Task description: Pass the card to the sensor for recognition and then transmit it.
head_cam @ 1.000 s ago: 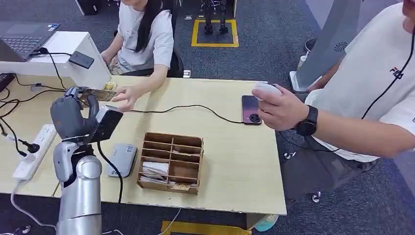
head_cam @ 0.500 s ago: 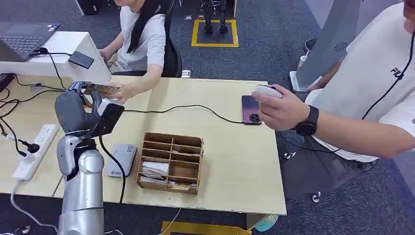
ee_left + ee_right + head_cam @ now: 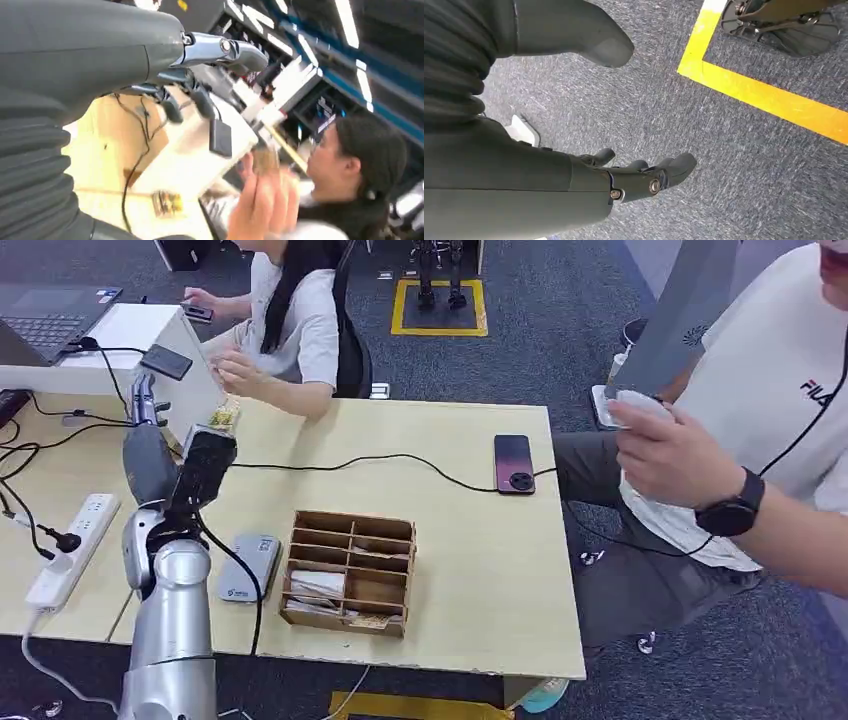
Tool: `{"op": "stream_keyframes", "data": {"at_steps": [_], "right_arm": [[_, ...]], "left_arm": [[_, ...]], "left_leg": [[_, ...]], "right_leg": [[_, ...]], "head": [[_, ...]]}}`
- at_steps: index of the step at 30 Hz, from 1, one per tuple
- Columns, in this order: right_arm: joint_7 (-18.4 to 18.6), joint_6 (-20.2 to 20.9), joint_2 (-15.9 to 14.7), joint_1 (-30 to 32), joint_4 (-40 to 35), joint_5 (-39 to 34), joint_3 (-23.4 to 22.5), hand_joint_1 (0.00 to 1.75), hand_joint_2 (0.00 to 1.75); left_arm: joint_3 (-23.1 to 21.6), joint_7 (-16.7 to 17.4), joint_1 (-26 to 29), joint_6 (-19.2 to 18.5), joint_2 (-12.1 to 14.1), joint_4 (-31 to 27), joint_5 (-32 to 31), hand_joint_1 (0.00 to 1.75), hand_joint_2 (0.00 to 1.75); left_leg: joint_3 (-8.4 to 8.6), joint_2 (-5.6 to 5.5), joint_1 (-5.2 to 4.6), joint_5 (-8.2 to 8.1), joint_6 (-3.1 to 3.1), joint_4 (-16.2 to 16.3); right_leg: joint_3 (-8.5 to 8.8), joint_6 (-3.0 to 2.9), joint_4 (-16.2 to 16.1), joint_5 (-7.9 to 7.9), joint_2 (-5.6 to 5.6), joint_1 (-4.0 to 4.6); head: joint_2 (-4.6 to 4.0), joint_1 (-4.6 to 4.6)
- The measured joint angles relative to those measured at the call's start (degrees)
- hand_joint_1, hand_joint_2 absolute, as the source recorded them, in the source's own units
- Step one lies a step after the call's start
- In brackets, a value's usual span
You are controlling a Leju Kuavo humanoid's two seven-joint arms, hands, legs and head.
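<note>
My left hand (image 3: 147, 443) is raised over the left part of the table (image 3: 470, 570), fingers apart and holding nothing; the left wrist view shows its fingers (image 3: 200, 95) spread. The seated person behind the table has the card (image 3: 264, 161), blurred, in a raised hand (image 3: 237, 370) pulled back from mine. The grey card sensor (image 3: 250, 565) lies flat on the table below my left arm. My right hand (image 3: 619, 177) hangs over the carpet with loosely bent fingers and nothing in it.
A wooden divided box (image 3: 350, 573) with several cards stands right of the sensor. A phone (image 3: 513, 462) with its cable lies at the table's far right. A power strip (image 3: 68, 552) lies at the left edge. A second person at right holds a white device (image 3: 640, 405).
The seated person took the card from my left hand and drew it back. My left hand turned fingers-up and is now empty. The person at right lifted the white device away from the table.
</note>
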Motion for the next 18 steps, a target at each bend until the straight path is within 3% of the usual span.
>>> {"op": "stream_keyframes", "data": {"at_steps": [2,6,9,14,18], "right_arm": [[0.09,0.0,0.0,0.01,0.0,-0.07,-0.22,0.0,1.75],[0.24,-0.02,0.0,0.09,0.0,-0.5,-0.5,0.0,1.75],[0.22,-0.09,0.0,0.24,0.0,-0.85,-1.33,0.0,1.75],[-0.77,-0.39,0.0,0.43,-0.02,-0.81,-2.69,0.0,1.75],[-1.12,-0.68,0.0,0.47,-0.07,-0.61,-3.41,0.0,1.75]], "left_arm": [[-0.02,-0.85,0.3,-5.02,0.0,-0.48,2.48,0.0,1.75],[-2.19,-4.07,2.53,-10.64,1.23,-2.36,4.02,0.0,1.75],[-7.66,-7.52,6.28,-11.16,4.09,-5.91,4.28,0.0,1.75],[-18.61,-10.47,13.68,-8.5,11.5,-12.69,2.47,0.0,1.75],[-26.78,-10.05,17.6,0.02,17.84,-14.62,-8.06,0.0,1.75]], "left_leg": [[0.0,0.01,0.0,0.0,0.0,0.0],[0.01,0.02,0.0,0.0,0.0,0.0],[-0.01,0.02,0.0,-0.01,0.0,0.0],[-0.01,0.02,0.0,-0.04,-0.01,-0.02],[0.0,0.01,0.01,-0.03,-0.01,-0.02]], "right_leg": [[0.0,0.0,0.0,0.0,0.01,0.0],[-0.01,0.0,0.0,0.0,0.03,0.0],[-0.01,-0.01,0.0,-0.02,0.03,0.01],[-0.04,0.02,0.0,-0.08,0.03,0.01],[-0.04,0.02,0.0,-0.08,0.01,0.01]], "head": [[0.0,0.0],[0.0,0.0],[0.0,0.0],[0.0,0.0],[0.0,0.0]]}}
